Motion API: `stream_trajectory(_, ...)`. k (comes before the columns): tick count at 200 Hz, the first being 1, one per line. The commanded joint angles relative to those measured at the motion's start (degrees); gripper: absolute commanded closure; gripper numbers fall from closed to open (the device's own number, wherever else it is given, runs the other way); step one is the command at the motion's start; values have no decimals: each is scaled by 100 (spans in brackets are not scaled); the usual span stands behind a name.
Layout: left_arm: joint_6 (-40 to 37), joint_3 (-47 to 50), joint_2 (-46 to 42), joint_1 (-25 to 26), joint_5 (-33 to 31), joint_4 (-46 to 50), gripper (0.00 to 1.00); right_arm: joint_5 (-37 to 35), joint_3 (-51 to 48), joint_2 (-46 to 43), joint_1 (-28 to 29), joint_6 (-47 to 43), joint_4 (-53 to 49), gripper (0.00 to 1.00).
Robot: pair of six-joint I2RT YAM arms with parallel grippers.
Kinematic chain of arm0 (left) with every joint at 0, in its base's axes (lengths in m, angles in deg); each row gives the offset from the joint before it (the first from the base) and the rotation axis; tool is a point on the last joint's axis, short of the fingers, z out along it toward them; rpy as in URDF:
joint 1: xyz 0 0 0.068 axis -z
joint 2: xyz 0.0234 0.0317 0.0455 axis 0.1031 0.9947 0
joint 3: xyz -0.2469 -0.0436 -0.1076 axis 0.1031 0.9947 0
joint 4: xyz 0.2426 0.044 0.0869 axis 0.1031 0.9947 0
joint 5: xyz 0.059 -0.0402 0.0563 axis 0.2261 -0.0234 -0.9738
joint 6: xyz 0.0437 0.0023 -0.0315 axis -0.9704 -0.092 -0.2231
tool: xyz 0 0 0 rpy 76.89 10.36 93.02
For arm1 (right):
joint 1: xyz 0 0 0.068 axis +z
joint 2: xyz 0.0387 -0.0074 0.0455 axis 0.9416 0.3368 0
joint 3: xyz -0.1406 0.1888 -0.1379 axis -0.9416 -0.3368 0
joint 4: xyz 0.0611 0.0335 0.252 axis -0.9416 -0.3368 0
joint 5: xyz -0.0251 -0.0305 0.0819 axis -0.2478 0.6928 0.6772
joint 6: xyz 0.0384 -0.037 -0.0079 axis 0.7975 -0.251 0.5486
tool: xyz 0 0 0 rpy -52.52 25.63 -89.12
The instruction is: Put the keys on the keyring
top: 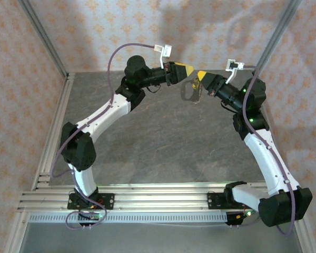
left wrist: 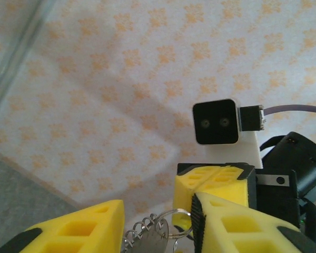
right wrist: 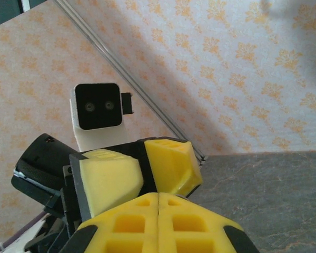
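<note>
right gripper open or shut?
Shut: on the right gripper the yellow fingers meet, no gap; the keyring hangs at their tip, apparently pinched.

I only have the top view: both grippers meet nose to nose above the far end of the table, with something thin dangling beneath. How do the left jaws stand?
Observer: From the left wrist camera, the left gripper is open, its jaws well apart.
Operator: Anything in that gap?
Observer: Yes, the keyring. Its coiled wire and a round dull metal tab sit between the jaws.
Operator: And the right side?
Observer: From the right wrist camera, the right gripper is shut, jaws pressed flush together. I cannot tell whether it pinches the ring.
</note>
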Motion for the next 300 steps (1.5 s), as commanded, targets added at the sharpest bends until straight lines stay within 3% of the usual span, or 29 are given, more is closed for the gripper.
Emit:
stream_trajectory(1, 820, -299, 333, 0, 697, -972, 65, 99, 9, -12, -32, 52, 481, 100)
stream_trajectory(16, 1221, -370, 678, 18, 821, -1407, 72, 89, -26, 15, -24, 57, 487, 100)
stream_trajectory(45, 1275, -374, 774, 68, 838, -1547, 100, 68, -87, 78, -26, 45, 501, 100)
stream_trajectory(95, 996, 421, 405, -121, 82, -1526, 100, -631, -577, 261, -113, 108, 374, 100)
stream_trajectory(119, 406, 761, -101, -182, -340, -935, 100, -1042, -933, 566, -112, 328, 242, 100)
stream_trajectory(147, -230, 1101, -541, -218, -809, -221, 100, -1010, -1354, 959, -33, 462, 303, 99)
stream_trajectory(208, -560, 2087, -1273, -449, -1611, 442, 74, -1167, -1461, 1776, 1008, -101, -724, 66)
stream_trajectory(255, -658, 2893, -1918, -863, -2217, 714, 60, -1601, -1032, 2351, 2384, -953, -2126, 55)
stream_trajectory(300, -574, 3279, -2190, -1443, -2584, 1069, 54, -2286, -372, 2857, 3446, -1389, -3225, 50)
